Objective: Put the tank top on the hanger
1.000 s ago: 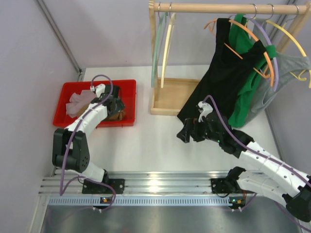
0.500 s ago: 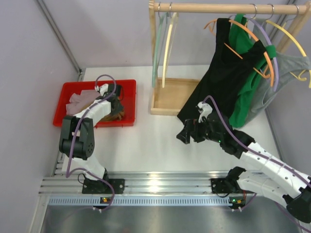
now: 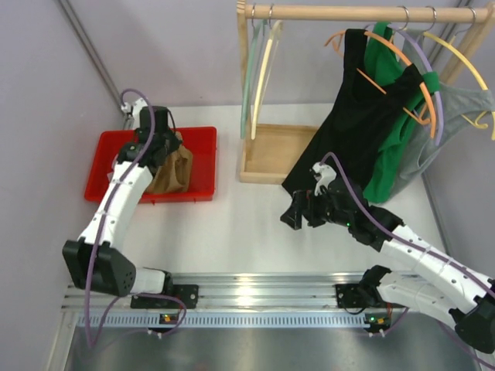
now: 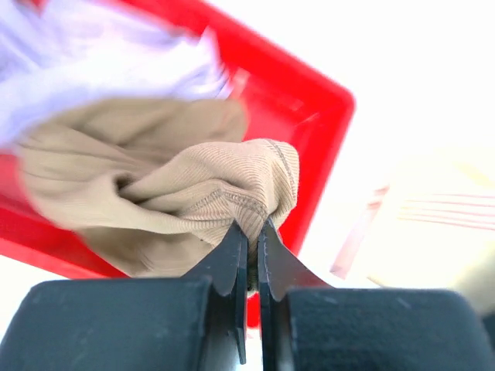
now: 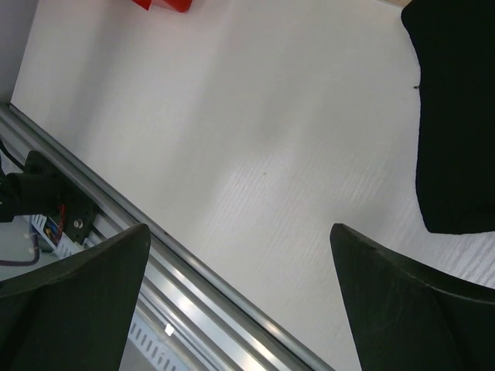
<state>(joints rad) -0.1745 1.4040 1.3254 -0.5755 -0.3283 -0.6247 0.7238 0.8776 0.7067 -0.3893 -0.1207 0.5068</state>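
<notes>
My left fingers [image 4: 253, 232] are pinched shut on a fold of the tan tank top [image 4: 193, 193], with ribbed cloth squeezed between the tips. That grip shows only in the left wrist view. From above, my left fingers [image 3: 158, 147] are mostly hidden by the wrist, and the tank top [image 3: 172, 171] hangs below them in a bunched lump over the red bin [image 3: 203, 147]. I cannot tell whether its lower end touches the bin floor. The wrist view also shows a blurred pale lilac cloth [image 4: 100, 69] behind the tan one.

My right fingers [image 5: 240, 232] are spread wide with nothing between them, over bare table [image 5: 232, 116]. The hem of a black top [image 5: 456, 116] is at the edge of that view. Only the top view shows the cream hanger [image 3: 267, 73], which hangs on the wooden rail [image 3: 348, 11] beside a pale green hanger [image 3: 249, 77], well apart from the tank top.
</notes>
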